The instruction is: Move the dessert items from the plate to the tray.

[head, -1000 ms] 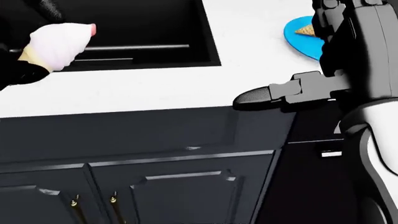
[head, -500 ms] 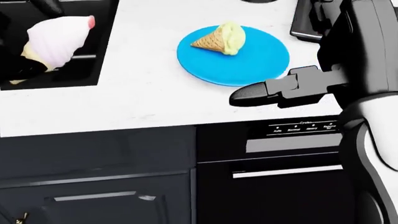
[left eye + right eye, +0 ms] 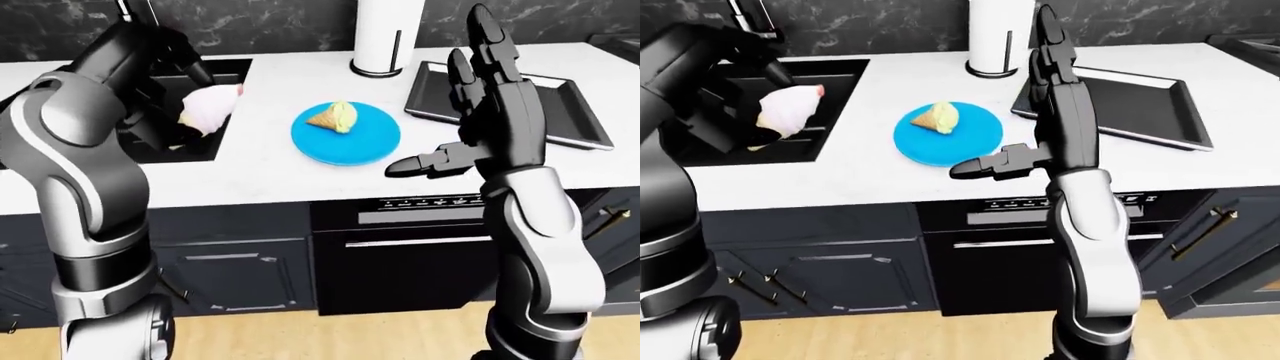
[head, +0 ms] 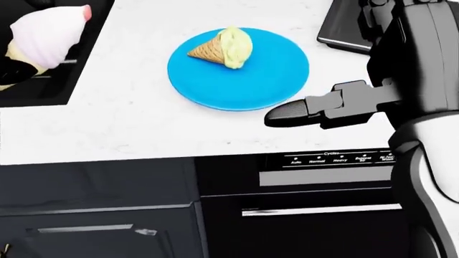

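Our left hand (image 3: 165,56) grips a pink-white ice cream cone (image 4: 43,40). A pale green ice cream cone (image 4: 222,47) lies on the blue plate (image 4: 251,86). Our right hand (image 3: 490,105) is spread wide.

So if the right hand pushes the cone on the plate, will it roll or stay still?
The cone lies on its side on the flat plate, so it would probably roll, likely in a curve because it tapers. The rounded green scoop looks soft, so a hard pinch might dent it. The right hand is open and above the counter.
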`<state>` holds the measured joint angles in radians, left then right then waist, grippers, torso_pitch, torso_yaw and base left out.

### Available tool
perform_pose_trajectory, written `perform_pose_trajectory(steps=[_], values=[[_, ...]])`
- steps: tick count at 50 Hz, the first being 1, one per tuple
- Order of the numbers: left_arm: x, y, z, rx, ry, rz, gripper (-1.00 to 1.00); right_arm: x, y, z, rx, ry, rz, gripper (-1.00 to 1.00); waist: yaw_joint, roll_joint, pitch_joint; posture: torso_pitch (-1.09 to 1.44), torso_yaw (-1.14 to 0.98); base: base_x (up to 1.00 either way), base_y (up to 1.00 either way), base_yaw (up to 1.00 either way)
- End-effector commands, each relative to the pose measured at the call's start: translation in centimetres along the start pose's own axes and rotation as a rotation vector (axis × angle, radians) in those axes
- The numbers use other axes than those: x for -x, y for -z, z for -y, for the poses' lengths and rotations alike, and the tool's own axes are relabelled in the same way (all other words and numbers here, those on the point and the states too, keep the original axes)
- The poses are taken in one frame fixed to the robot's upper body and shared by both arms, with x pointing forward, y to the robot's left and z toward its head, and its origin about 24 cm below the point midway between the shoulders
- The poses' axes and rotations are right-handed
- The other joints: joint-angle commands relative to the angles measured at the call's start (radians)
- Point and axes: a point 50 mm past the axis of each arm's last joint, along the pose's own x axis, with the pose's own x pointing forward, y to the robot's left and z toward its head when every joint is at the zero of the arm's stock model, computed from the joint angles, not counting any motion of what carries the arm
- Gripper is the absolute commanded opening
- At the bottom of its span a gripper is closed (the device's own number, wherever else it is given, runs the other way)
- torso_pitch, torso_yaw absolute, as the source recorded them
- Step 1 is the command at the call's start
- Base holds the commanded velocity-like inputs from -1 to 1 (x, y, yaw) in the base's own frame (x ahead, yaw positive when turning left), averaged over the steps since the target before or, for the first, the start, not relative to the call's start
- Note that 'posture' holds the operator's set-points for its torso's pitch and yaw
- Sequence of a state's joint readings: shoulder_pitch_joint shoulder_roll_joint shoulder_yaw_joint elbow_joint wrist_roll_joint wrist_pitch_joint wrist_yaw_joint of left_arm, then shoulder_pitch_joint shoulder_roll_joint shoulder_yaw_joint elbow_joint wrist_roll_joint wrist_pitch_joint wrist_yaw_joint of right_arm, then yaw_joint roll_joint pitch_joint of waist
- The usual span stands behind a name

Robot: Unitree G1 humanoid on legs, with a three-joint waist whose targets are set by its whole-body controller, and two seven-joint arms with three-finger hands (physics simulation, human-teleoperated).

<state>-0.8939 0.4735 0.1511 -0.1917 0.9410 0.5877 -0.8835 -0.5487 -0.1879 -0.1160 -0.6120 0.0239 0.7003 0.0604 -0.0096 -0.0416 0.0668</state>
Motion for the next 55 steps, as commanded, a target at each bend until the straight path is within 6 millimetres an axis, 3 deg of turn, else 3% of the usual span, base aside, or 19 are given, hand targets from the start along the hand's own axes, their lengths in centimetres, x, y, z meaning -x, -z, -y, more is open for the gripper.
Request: perform_pose_trajectory(steps=[1,4,8,9,14,17,18,19,23,25,29,35,39,40,42,47,51,52,55], values=[[0.6,-0.6,-1.5,-0.013,-0.079,0.033,-1.00,0.0,-1.2,0.0,0.006,0.002,0.069,1.00,0.004,-0.004,-0.024,0.00,0.00,0.00,0.00,0.00],[0.7,-0.2,-1.5,-0.014,-0.080,0.031,-1.00,0.0,-1.2,0.1,-0.018,0.005,0.069,1.00,0.010,0.001,-0.041,0.00,0.00,0.03,-0.19,0.00],[0.7,-0.3,-1.6,-0.014,-0.083,0.031,-1.00,0.0,-1.2,0.2,-0.013,0.007,0.068,1.00,-0.009,0.129,-0.005,0.00,0.00,0.17,-0.91,0.00],[0.7,-0.4,-1.7,-0.015,-0.083,0.031,-1.00,0.0,-1.3,0.1,-0.029,0.007,0.073,1.00,-0.003,0.093,-0.005,0.00,0.00,0.18,-1.00,0.00],[0.6,-0.8,-2.0,-0.018,-0.087,0.032,-1.00,-0.1,-1.4,0.1,-0.011,0.007,0.076,1.00,0.002,0.131,-0.034,0.00,0.00,0.07,-0.83,0.00],[0.6,-1.0,-2.1,-0.017,-0.089,0.033,-1.00,-0.3,-1.4,0.2,0.005,0.012,0.082,1.00,0.029,0.012,0.002,0.00,0.00,0.00,0.00,0.00],[0.6,-1.1,-2.1,-0.020,-0.088,0.032,-1.00,-0.3,-1.5,0.1,0.004,0.013,0.083,1.00,0.029,-0.051,-0.011,0.00,0.00,0.00,0.00,0.00],[0.6,-1.1,-2.1,-0.018,-0.087,0.033,-1.00,-0.3,-1.5,0.2,0.007,0.016,0.084,1.00,0.030,-0.046,-0.011,0.00,0.00,0.00,0.00,0.00],[0.5,-1.2,-2.2,-0.019,-0.090,0.035,-1.00,-0.2,-1.5,0.4,-0.022,0.026,0.083,1.00,0.009,0.045,-0.024,0.00,0.00,0.00,0.00,0.00],[0.5,-1.3,-2.1,-0.020,-0.089,0.035,-1.00,-0.3,-1.4,0.4,-0.024,0.028,0.081,1.00,0.006,0.121,-0.038,0.00,0.00,0.00,-0.54,0.00],[0.5,-1.1,-1.9,-0.019,-0.087,0.033,-1.00,-0.2,-1.3,0.4,-0.019,0.029,0.083,1.00,0.003,0.135,-0.044,0.00,0.00,0.00,-1.00,0.00],[0.8,-0.6,-2.1,-0.018,-0.093,0.028,-1.00,-0.1,-1.4,0.5,-0.027,0.041,0.085,1.00,-0.016,0.116,-0.032,0.00,0.00,0.00,-0.83,-0.17],[0.8,-0.6,-2.1,-0.021,-0.091,0.031,-1.00,-0.1,-1.4,0.6,-0.017,0.043,0.087,1.00,0.048,-0.083,-0.028,0.00,0.00,0.00,-0.25,-0.75],[0.8,-0.5,-2.1,-0.023,-0.090,0.030,-1.00,0.0,-1.3,0.5,-0.006,0.037,0.086,1.00,0.027,0.016,-0.022,0.00,0.00,0.00,-1.00,0.00],[0.8,-0.5,-2.1,-0.023,-0.089,0.030,-1.00,0.0,-1.4,0.6,-0.001,0.039,0.090,1.00,0.010,0.066,-0.003,0.00,0.00,0.00,-0.54,0.00],[0.8,-0.3,-2.2,-0.022,-0.093,0.029,-1.00,-0.1,-1.4,0.5,0.024,0.039,0.089,1.00,0.000,0.041,-0.020,0.00,0.00,0.00,0.00,0.00],[0.9,-0.4,-2.7,-0.022,-0.106,0.027,-1.00,-0.2,-1.5,0.5,0.008,0.033,0.087,1.00,-0.010,0.060,-0.027,0.00,0.00,0.00,0.00,0.00],[0.9,-0.4,-2.8,-0.025,-0.108,0.027,-1.00,-0.2,-1.5,0.5,0.005,0.034,0.086,1.00,-0.009,0.078,-0.055,0.00,0.00,0.15,-0.14,0.00],[0.9,-0.5,-2.8,-0.029,-0.110,0.025,-1.00,-0.3,-1.4,0.4,0.013,0.029,0.086,1.00,-0.006,0.104,0.001,0.00,0.00,0.48,-0.75,0.00]])
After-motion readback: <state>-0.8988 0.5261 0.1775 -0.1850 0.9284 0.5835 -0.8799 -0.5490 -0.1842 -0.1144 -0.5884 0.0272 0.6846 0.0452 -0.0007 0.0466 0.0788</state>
